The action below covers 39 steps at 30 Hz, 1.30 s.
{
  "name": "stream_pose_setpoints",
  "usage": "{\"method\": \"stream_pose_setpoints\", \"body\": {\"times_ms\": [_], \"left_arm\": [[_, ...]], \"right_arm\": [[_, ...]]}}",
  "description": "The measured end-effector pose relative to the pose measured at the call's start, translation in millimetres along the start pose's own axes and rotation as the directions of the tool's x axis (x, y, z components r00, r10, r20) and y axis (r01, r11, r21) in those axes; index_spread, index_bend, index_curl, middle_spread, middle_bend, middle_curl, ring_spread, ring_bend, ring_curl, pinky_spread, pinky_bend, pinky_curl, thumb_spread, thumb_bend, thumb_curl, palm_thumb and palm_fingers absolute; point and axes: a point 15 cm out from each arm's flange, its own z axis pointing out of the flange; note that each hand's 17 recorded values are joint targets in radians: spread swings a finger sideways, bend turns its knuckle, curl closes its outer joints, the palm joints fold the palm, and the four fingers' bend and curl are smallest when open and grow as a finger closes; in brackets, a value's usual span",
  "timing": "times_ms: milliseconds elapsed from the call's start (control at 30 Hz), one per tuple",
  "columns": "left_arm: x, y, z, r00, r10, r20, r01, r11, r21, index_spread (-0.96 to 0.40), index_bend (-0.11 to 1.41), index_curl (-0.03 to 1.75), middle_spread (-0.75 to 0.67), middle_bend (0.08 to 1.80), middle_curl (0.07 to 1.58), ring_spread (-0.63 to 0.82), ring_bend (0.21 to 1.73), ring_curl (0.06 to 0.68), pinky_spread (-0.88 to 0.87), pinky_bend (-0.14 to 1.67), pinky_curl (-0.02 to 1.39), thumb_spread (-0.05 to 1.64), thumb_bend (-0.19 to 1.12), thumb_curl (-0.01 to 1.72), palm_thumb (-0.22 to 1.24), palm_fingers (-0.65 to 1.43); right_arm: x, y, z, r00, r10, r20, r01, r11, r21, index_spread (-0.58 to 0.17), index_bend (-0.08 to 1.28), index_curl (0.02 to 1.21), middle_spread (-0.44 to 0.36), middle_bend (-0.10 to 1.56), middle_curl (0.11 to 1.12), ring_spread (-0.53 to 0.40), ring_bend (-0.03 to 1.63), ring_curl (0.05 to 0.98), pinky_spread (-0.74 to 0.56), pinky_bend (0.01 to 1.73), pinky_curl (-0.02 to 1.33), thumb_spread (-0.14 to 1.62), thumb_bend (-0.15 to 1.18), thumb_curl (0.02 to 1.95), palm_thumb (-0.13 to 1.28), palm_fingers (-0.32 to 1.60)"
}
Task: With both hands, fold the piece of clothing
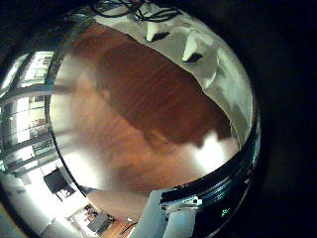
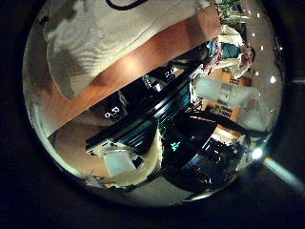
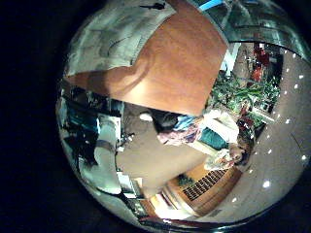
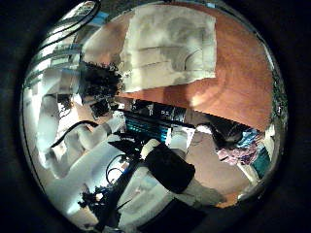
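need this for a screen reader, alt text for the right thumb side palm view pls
A pale cloth lies flat on a wooden table, seen from above. A black-and-white robot hand sits beyond the table edge, among room clutter.

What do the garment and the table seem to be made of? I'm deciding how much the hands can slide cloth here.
The garment looks like soft, matte woven or knit fabric, pale cream: it shows creases, folds and seam lines. The table looks like wood or wood-look laminate, reddish brown with a smooth, slightly glossy finish; which of the two cannot be told.
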Motion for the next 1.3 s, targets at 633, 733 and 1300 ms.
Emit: {"method": "stream_pose_setpoints", "body": {"times_ms": [633,733,1300], "left_arm": [[-17.4,-22.1,1.1,0.992,-0.031,0.123,0.042,0.996,-0.081,-0.42,0.34,0.50,-0.45,0.80,0.62,-0.48,1.02,0.375,-0.55,0.92,0.51,1.07,0.06,0.44,0.76,1.20],[-18.1,-28.5,-11.7,0.992,-0.035,0.122,0.043,0.997,-0.064,-0.49,0.40,0.56,-0.49,0.85,0.66,-0.50,1.09,0.416,-0.60,0.98,0.54,1.08,0.04,0.46,0.77,1.16],[-4.5,-43.3,-66.5,0.999,-0.035,0.029,0.038,0.996,-0.086,-0.65,0.40,0.84,-0.57,0.94,0.79,-0.50,1.20,0.494,-0.64,1.10,0.64,1.10,-0.01,0.57,0.78,1.06]], "right_arm": [[17.5,4.0,4.0,0.999,0.041,0.015,-0.041,0.999,-0.001,-0.367,0.16,0.28,-0.037,0.26,0.36,0.081,0.52,0.228,0.35,0.49,0.23,1.33,-0.01,0.22,0.35,0.22],[18.4,2.3,7.7,0.999,0.038,0.018,-0.038,0.999,-0.010,-0.370,0.15,0.28,-0.046,0.27,0.36,0.052,0.55,0.233,0.34,0.48,0.23,1.33,-0.01,0.22,0.35,0.25],[3.0,-34.8,152.8,0.999,-0.030,0.033,0.033,0.993,-0.110,-0.348,0.17,0.27,-0.123,0.33,0.39,-0.136,0.68,0.271,0.13,0.52,0.23,1.15,-0.02,0.31,0.53,0.26]]}}
